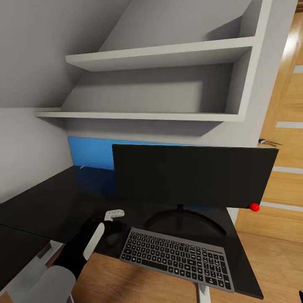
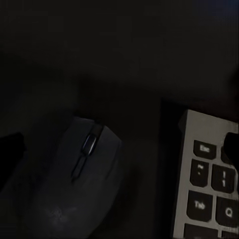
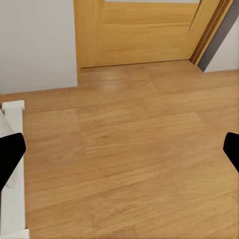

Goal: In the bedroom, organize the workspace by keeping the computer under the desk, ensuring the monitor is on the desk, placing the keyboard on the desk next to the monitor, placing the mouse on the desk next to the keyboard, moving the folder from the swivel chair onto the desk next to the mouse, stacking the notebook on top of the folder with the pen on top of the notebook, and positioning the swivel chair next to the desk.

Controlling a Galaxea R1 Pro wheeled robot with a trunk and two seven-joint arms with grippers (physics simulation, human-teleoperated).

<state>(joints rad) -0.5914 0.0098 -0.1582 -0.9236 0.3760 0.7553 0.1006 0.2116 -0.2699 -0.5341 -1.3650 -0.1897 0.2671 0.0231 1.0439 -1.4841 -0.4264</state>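
Hovering at the desk's (image 1: 50,202) front edge, the left gripper (image 1: 110,227) hangs over the mouse (image 2: 79,179), jaws spread wide on either side of it, holding nothing. Small, light and smooth-shelled, the mouse looks best pinched across its flanks. Just beside it lies the keyboard (image 1: 179,259), along that front edge. Behind stands the monitor (image 1: 193,176), toward the back edge. Off the desk, the right gripper (image 3: 119,149) gapes empty above the floor (image 3: 129,149).
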